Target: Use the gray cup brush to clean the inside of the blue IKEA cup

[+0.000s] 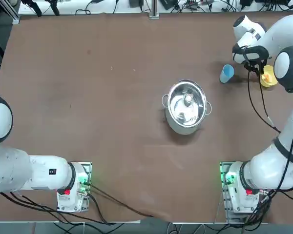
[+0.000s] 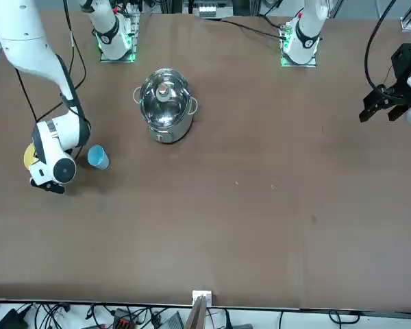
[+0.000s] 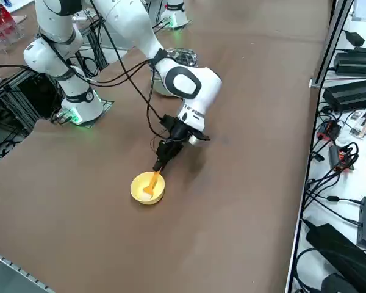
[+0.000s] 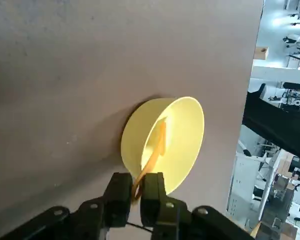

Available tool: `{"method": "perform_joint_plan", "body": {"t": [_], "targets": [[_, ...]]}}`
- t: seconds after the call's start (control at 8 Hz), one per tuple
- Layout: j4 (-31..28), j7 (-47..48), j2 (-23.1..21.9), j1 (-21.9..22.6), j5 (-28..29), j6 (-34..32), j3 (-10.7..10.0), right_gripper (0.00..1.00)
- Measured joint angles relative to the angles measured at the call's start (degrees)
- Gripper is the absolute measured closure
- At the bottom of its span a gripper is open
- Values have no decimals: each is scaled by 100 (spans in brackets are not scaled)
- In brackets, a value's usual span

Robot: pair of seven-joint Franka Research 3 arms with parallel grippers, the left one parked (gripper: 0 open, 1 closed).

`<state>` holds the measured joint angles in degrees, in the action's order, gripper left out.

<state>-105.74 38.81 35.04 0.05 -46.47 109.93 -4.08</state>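
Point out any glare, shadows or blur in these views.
Top view: bright glare inside the steel pot. Right wrist view: sharp on the yellow cup and brush between the right gripper fingers; room beyond overexposed. Right side view: soft shadow beside the cup.

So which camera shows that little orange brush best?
The wrist view: the brush leans in the yellow cup, its end between the right gripper's fingers. The side view shows it small; top and front hide it.
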Motion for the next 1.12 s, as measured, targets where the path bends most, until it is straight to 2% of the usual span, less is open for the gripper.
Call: {"method": "perform_joint_plan", "body": {"t": [0.38, 0.88, 1.12], "targets": [[23, 5, -6, 7, -36, -109, 0, 96], [149, 8, -66, 18, -60, -405, 8, 97], [204, -162, -325, 22, -53, -505, 18, 97]]}}
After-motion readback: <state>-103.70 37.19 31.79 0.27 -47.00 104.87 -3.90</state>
